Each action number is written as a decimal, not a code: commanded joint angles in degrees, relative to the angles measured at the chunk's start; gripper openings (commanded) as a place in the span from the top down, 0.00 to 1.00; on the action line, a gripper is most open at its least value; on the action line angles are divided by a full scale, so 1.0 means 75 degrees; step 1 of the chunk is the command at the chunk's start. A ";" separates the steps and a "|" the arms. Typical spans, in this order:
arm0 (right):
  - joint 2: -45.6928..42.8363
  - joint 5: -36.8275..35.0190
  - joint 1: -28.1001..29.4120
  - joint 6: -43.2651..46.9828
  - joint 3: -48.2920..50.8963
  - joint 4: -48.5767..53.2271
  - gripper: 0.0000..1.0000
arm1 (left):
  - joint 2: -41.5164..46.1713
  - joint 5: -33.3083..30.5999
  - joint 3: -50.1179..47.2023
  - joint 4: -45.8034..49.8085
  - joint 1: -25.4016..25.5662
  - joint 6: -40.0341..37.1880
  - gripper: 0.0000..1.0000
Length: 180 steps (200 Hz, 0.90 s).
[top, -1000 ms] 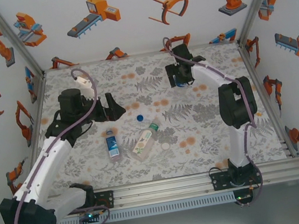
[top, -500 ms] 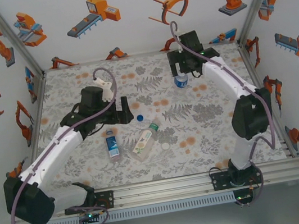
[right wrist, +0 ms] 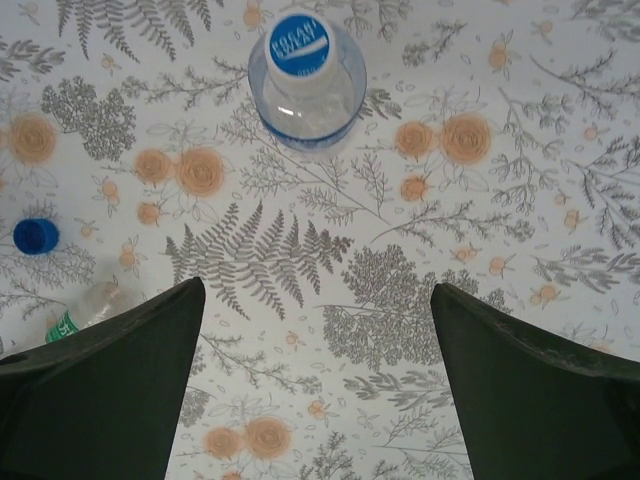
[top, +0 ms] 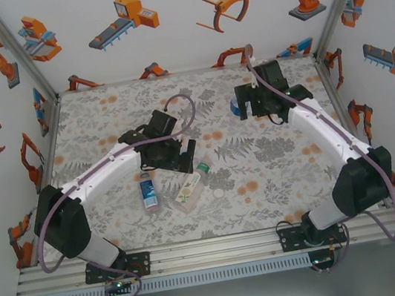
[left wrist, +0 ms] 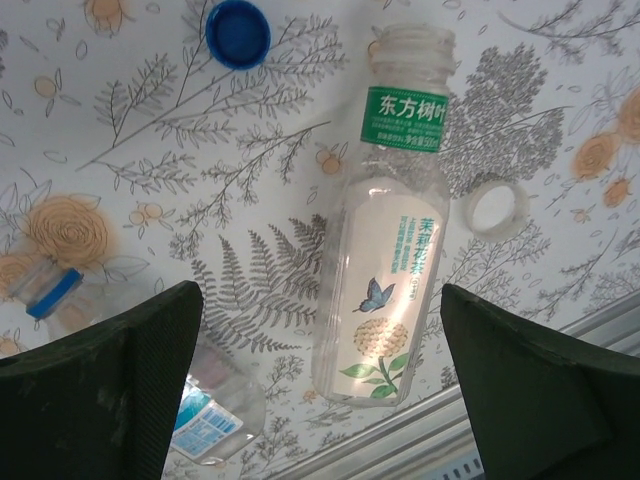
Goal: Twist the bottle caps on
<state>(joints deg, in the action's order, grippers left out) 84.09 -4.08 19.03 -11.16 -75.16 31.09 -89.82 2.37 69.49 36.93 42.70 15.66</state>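
Lying uncapped below the open, empty left fingers [left wrist: 120, 390], the wide bottle [left wrist: 385, 260] looks light and crushable, best held mid-body; blue cap [left wrist: 238, 32] at eleven o'clock; right fingers [right wrist: 110, 390] likewise open.

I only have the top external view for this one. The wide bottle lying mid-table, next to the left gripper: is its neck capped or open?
Observer: Open. In the left wrist view the wide bottle lies on its side with a bare neck, below the open left gripper.
Operator: I can't find the blue cap.
Observer: The blue cap lies loose beyond the bottle's neck, not touching it.
Operator: And the bottle by the right gripper?
Observer: In the right wrist view the standing bottle has a printed cap on it. The right gripper is open and clear of it.
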 commanded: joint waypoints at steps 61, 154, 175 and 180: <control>-0.0996 0.0079 -0.0021 -0.0486 0.0961 -0.0057 0.16 | -0.0686 -0.0382 0.0263 0.0172 0.1245 -0.0191 0.01; -0.1342 0.0428 -0.0022 -0.0910 0.1496 -0.0044 0.17 | -0.1160 0.0266 -0.0806 -0.0599 0.1303 0.0141 0.15; -0.1360 0.0525 -0.0022 -0.1018 0.1576 -0.0044 0.17 | -0.1189 0.0054 -0.1038 -0.0791 0.1315 0.0174 0.17; -0.1361 0.0543 -0.0023 -0.1031 0.1610 -0.0044 0.17 | -0.1189 0.0019 -0.1099 -0.0868 0.1315 0.0166 0.18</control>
<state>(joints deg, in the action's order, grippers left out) 75.31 -1.21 19.03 -17.12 -64.05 31.05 -98.48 3.01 62.92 33.28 52.21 15.94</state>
